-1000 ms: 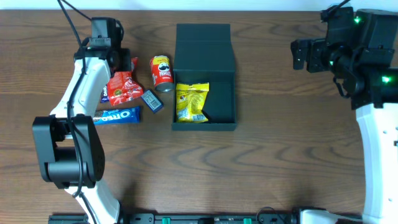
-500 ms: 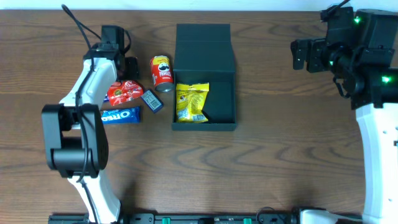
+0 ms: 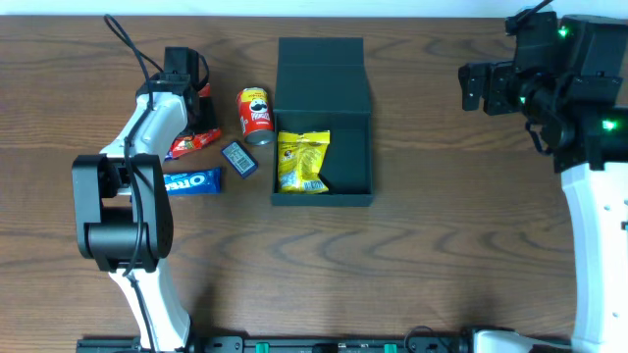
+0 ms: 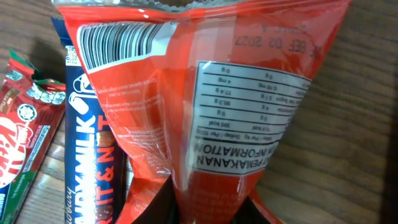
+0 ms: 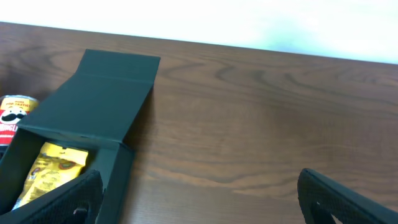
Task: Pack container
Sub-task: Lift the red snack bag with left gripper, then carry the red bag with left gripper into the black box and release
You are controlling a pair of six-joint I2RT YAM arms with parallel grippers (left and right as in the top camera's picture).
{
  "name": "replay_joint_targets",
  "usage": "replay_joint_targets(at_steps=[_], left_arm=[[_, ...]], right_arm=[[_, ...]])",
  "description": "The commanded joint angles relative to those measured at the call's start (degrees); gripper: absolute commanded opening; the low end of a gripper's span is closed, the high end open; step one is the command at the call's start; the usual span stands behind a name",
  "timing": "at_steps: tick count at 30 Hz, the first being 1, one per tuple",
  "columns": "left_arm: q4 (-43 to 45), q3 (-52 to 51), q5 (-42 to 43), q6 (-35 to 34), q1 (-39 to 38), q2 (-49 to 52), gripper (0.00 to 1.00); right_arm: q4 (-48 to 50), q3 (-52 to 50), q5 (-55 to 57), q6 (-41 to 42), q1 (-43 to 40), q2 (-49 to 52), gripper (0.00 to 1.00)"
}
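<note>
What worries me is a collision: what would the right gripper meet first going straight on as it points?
Probably bare table, beside the open container; the wrist view shows nothing else ahead of the right gripper, though depth is unclear.

overhead view: bright, even light from above. shadows on the wood table (image 3: 432, 255) are faint and soft. the container (image 3: 322, 69) reads as a dark matte mass with little surface detail. left wrist view: the red packet (image 4: 205, 93) fills the middle of the frame. white glare streaks show near its top edge, print sharp, bottom edge dim. right wrist view: background blown out white. the fingers (image 5: 348, 196) of the right gripper (image 5: 199, 202) are out of focus.
</note>
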Motion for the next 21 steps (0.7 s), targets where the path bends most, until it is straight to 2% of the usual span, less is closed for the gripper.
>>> replay_joint_targets(at_steps=[1, 4, 13, 21], left_arm=[[-1.6, 1.5, 0.7, -0.6, 0.0, 2.2, 0.1], [-4.0, 3.9, 0.6, -0.6, 0.0, 2.0, 0.06], [-7.8, 12.8, 0.3, -0.3, -0.4, -4.2, 0.06], [-10.8, 13.2, 0.6, 2.4, -6.9, -11.3, 0.06]], right_arm=[[0.0, 0.1, -0.2, 0.9, -0.2, 0.1, 0.99], [0.0, 0.1, 0.3, 0.9, -0.2, 0.1, 0.99], [0.5, 0.1, 2.0, 0.9, -0.3, 0.1, 0.99], [1.1, 0.1, 2.7, 3.8, -2.6, 0.1, 0.99]])
